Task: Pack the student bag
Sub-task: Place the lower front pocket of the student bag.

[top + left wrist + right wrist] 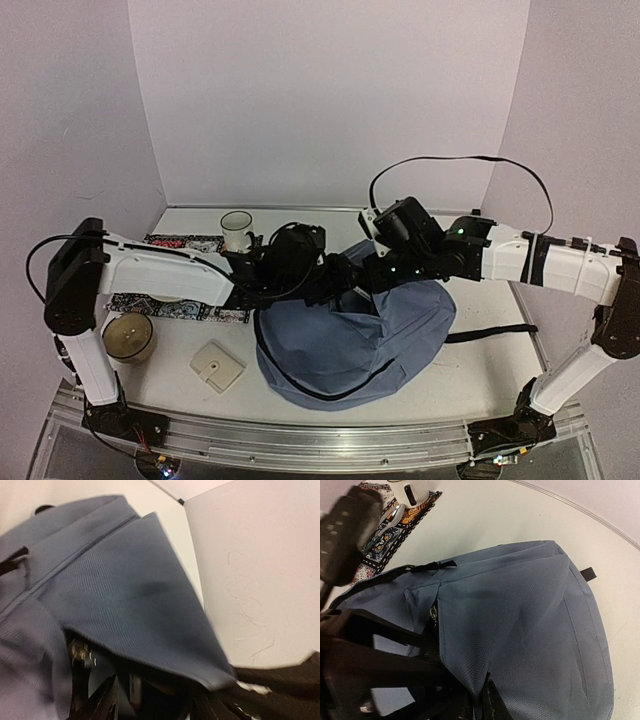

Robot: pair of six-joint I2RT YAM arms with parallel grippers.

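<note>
The student bag (pixel 350 340), blue-grey fabric with black straps, lies in the middle of the table. Both grippers meet at its far top edge. My left gripper (pixel 325 285) has its dark fingers spread apart at the bag's opening, and a loose fabric flap (pixel 145 605) hangs just above them; the left gripper (pixel 155 700) holds nothing. In the right wrist view my right gripper (pixel 492 700) pinches a raised fold of the bag's fabric (pixel 520 630) beside the open zipper (pixel 434 615). The bag's inside is dark and I cannot see into it.
A white cup (pixel 237 230) and a spoon (pixel 392 515) sit on a patterned mat (pixel 180 306) at the back left. A round beige container (pixel 128 336) and a small beige square item (pixel 217 366) lie front left. A black strap (pixel 490 333) trails right of the bag.
</note>
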